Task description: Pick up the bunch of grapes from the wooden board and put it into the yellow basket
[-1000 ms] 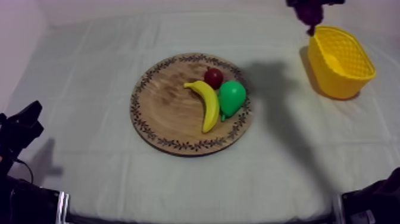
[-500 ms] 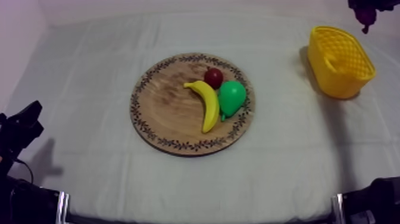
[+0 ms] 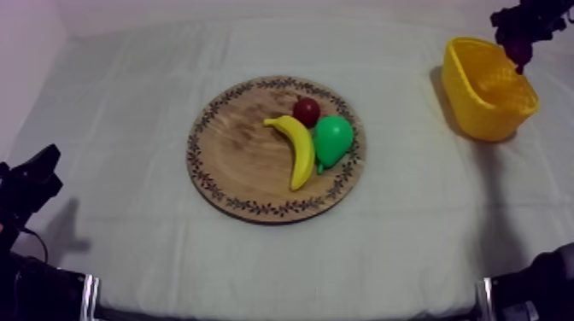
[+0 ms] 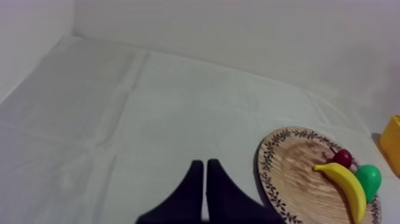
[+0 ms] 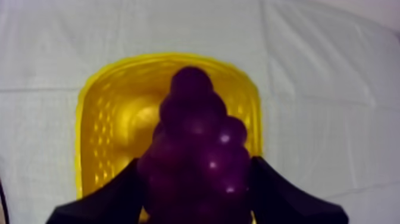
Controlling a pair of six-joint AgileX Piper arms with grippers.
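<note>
Yellow basket [image 3: 477,109], one, below one bunch of grapes [image 5: 196,137] in right gripper [image 5: 195,168]

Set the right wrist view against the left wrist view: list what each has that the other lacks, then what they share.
Right wrist view's extra: the bunch of grapes, clamped in the right gripper, hanging over the open inside of the yellow basket.
Left wrist view's extra: the left gripper, fingers together as a narrow wedge, and the wooden board carrying the banana, pear and small red fruit.
Shared: the yellow basket and the cloth-covered table.
</note>
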